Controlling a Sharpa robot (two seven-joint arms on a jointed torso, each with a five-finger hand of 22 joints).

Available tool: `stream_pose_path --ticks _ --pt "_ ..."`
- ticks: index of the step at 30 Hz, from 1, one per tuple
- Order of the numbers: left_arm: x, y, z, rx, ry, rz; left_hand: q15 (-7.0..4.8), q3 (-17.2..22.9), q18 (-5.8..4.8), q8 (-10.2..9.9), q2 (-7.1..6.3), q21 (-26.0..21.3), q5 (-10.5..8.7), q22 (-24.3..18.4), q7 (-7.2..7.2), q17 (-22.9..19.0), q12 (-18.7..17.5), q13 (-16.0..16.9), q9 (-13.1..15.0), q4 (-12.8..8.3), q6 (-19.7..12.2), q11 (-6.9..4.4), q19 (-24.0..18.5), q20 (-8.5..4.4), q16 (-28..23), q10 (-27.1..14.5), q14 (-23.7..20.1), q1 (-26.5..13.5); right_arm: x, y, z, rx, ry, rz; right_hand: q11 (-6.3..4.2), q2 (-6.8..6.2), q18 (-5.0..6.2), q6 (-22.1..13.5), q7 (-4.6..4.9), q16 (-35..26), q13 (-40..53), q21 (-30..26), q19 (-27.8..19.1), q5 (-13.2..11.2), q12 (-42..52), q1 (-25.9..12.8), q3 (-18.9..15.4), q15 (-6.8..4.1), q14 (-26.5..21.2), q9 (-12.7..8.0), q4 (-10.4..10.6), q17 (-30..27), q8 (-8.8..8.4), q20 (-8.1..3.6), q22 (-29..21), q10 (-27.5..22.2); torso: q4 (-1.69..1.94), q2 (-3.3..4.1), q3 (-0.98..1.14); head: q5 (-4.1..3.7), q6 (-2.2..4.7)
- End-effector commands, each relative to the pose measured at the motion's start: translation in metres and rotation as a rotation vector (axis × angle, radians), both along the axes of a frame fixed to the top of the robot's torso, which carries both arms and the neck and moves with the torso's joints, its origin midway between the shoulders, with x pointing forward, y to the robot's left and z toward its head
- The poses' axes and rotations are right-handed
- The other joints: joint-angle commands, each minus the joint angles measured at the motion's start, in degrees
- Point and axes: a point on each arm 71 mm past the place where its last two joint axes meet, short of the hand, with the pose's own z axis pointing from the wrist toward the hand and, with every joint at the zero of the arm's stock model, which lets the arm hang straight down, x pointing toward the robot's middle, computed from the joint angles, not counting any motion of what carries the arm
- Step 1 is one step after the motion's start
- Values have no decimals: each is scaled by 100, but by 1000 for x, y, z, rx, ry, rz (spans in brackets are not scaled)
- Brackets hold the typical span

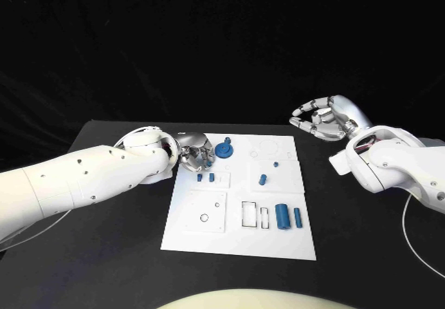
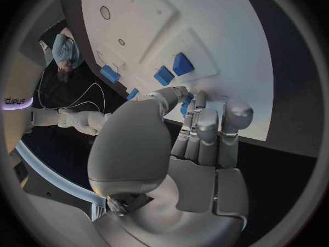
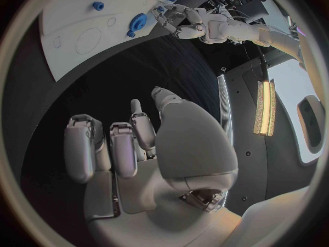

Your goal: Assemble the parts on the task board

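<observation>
The white task board lies mid-table. My left hand hovers over its far left corner, beside a blue gear. In the left wrist view the thumb and fingers pinch a small blue part, mostly hidden by them. Two short blue blocks stand just in front of that hand. Further blue pieces sit mid-board, and two blue cylinders lie at the near right. My right hand is raised off the board's far right corner, fingers curled and holding nothing.
A rectangular slot and a raised plate with small holes mark the board's near half. A round recess lies at the far right. Bare black table surrounds the board. A thin cable runs under my right arm.
</observation>
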Motion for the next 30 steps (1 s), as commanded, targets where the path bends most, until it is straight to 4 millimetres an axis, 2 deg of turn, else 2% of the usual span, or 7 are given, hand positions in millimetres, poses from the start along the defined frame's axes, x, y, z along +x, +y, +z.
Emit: stream_pose_path --ticks 1,9,12,14,20,24,30 --pt "-1 -1 -1 -5 11 1 11 4 9 -68 -30 -35 -4 -27 -4 -36 -55 -14 -27 -6 -104 6 -43 2 -19 -68 -54 -59 0 1 0 -5 3 13 9 -10 77 -29 -18 -38 -86 -41 -18 36 -88 -53 26 -37 380 -11 -9 502 16 -22 645 -92 1 1 -1 -1 1" --pt "0 6 0 -8 4 18 48 -25 47 -171 -61 -169 -2 -208 10 -274 -153 -33 -70 -16 -230 48 -160 12 -100 -209 -182 -76 1 2 -6 -62 66 41 -2 -74 287 -106 -24 -488 -2511 -1066 -503 -179 -2730 11 223 -61 151 -30 -22 -246 110 -35 -59 -1847 -3 -1 -2 -3 18" --pt "-1 10 3 -31 -4 26 85 -94 81 -229 -70 -311 -8 -387 -34 -485 -206 -49 -95 -27 -300 91 -287 30 -174 -383 -321 -83 1 4 -10 -129 91 72 13 -173 348 -25 -12 -692 -3274 -1414 -623 -312 -3706 296 532 -56 60 -54 -118 -534 133 -44 -287 -2063 -3 -2 -2 -5 30" --pt "-1 16 6 -82 0 41 125 -257 189 -269 -76 -736 -8 -930 -90 -1180 -228 -59 -110 13 -353 130 -649 47 -486 -584 -734 -140 0 7 -13 -206 93 108 34 -311 362 69 2 -748 -3940 -1503 -607 -366 -4402 391 813 -6 60 -100 -161 -586 103 -52 -333 -1843 1 -3 0 -16 36" --pt "-1 34 21 -384 62 103 189 -861 293 -254 24 -1281 4 -1546 -50 -1795 -84 -29 -102 213 -285 185 -1031 113 -679 -923 -1186 -183 -4 18 -21 -459 51 198 69 -523 287 340 -17 -613 -5012 -1237 -404 -553 -5557 448 1234 -8 181 -175 -356 -341 37 -17 -112 -1680 0 -8 3 -73 70" --pt "-5 48 34 -703 128 150 190 -1042 352 -174 140 -1651 10 -1933 87 -1937 112 18 -79 325 -127 176 -1278 123 -759 -932 -1399 -105 -7 27 -27 -646 -5 237 76 -603 260 364 -36 -550 -5285 -1109 -334 -596 -5831 397 1287 0 221 -210 -405 -233 -29 -14 -8 -1598 -8 -3 -4 -234 126" --pt "-10 59 44 -1022 183 230 79 -915 366 82 271 -1795 34 -2042 60 -2118 808 255 -9 372 303 35 -1242 40 -818 -145 -1455 82 -9 39 -36 -823 -68 252 104 -676 243 388 -40 -495 -5557 -1028 -289 -630 -6107 341 1320 33 257 -244 -450 -144 -99 -17 66 -1613 -5 2 -11 -371 160"
